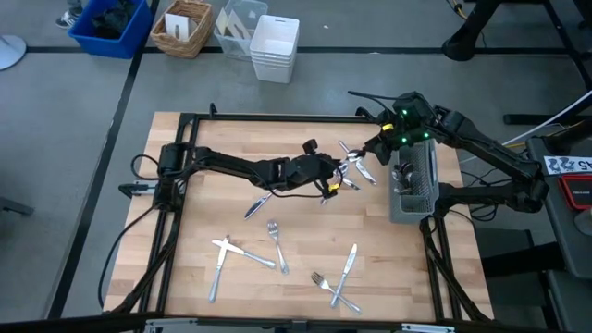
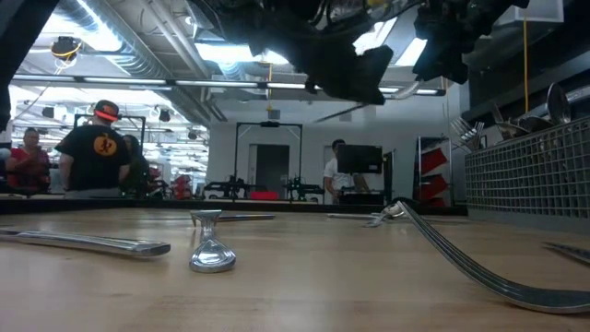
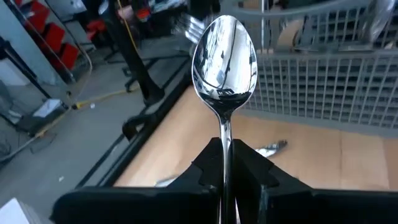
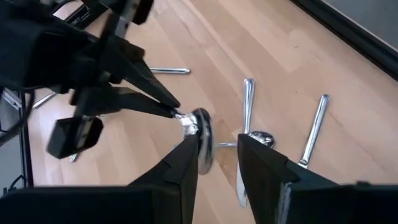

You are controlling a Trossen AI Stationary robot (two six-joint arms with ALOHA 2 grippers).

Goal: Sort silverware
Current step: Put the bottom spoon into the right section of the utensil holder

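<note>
Two grippers meet over the wooden table [image 1: 185, 185] near the dark mesh caddy [image 1: 414, 190]: the left gripper [image 1: 340, 176] is clamped on the handle of a spoon [image 3: 224, 62], bowl pointing forward, while the right gripper [image 4: 216, 163] stands with fingers apart around that bowl. This looks like a hand-over on the way to the caddy; next the right gripper would need to close on the spoon before the left lets go. Loose forks and knives [image 1: 277, 245] lie scattered on the near part of the table. Beyond it, people stand in a workshop room.
</note>
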